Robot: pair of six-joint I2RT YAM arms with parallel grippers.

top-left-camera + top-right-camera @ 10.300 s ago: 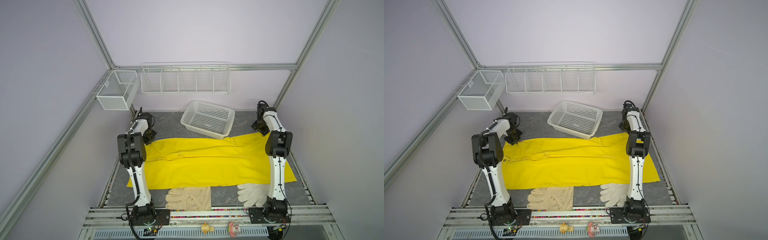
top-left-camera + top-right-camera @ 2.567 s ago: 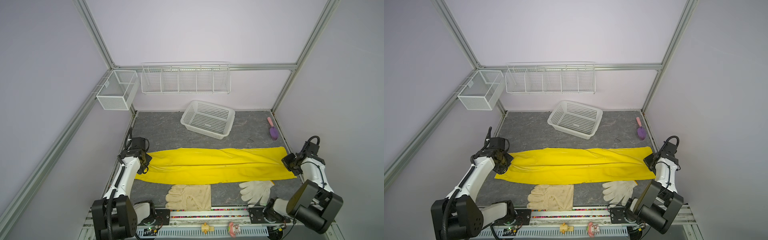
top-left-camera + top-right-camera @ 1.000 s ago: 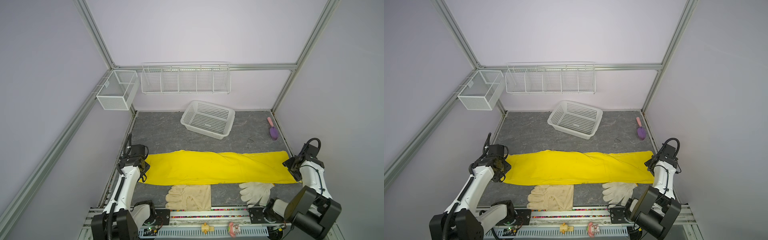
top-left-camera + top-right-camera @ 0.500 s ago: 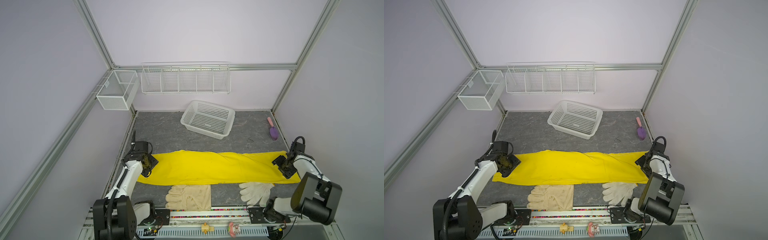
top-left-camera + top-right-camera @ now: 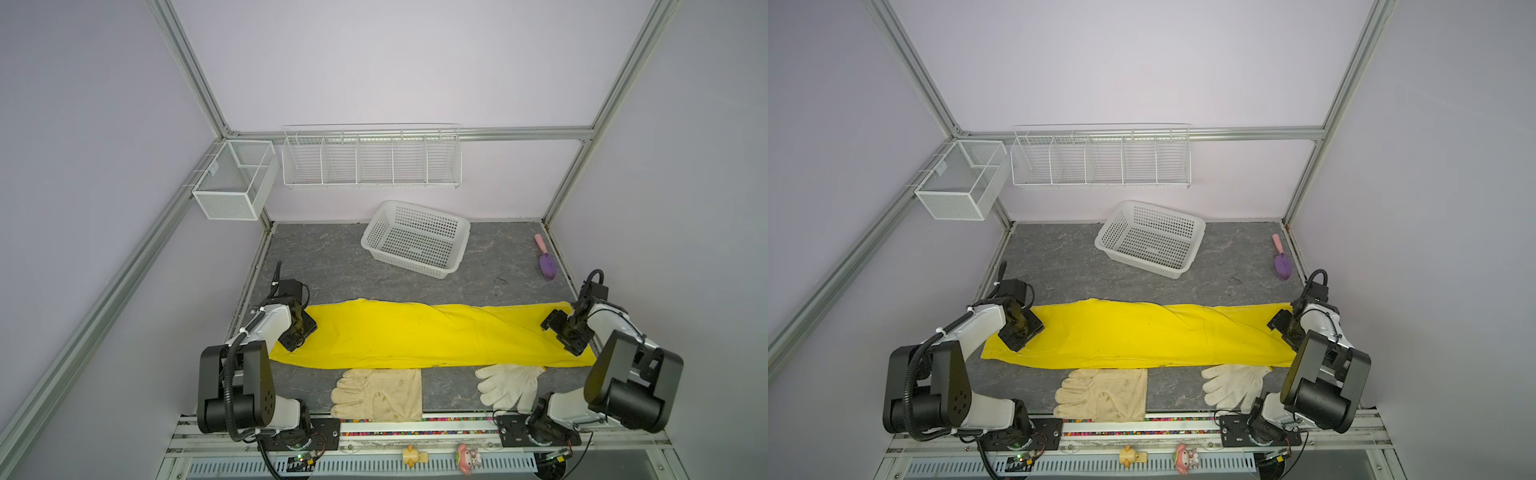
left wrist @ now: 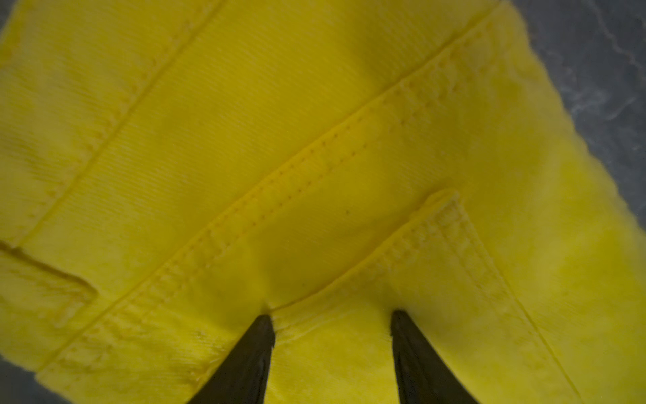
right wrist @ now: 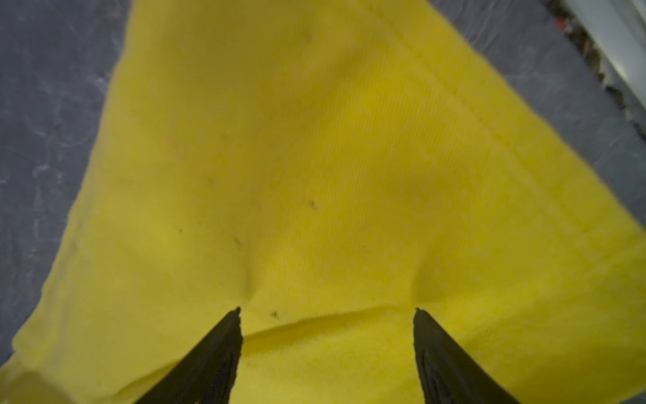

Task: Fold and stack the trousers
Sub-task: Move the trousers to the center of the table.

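- Plainly, the risk starts at the left gripper (image 6: 332, 314): its fingertips (image 6: 260, 328) press by the top edge of a pocket. Closing from there could catch only the top layer, so the lower one would stay behind and the fold would come apart.
- At that end the jaws stand about half apart, with the tips on the cloth and nothing clamped between them.
- At the far end of the cloth, the right gripper (image 7: 327, 309) has its jaws wide. Both tips dimple the cloth near the leg hems and nothing is held. A shallow bite there could slip off on the lift.
- The trousers (image 5: 415, 332) lie as one long flat strip across the near half of the worktop (image 5: 332, 266), waist by its left edge and hems by its right edge.
- The cream glove (image 5: 378, 395) and the white knitted glove (image 5: 509, 384) lie just beside the strip's near edge, where a dragged end could sweep them along.
- The white basket (image 5: 415, 239) and the purple trowel (image 5: 547, 262) sit well apart from the strip, toward the far edge.
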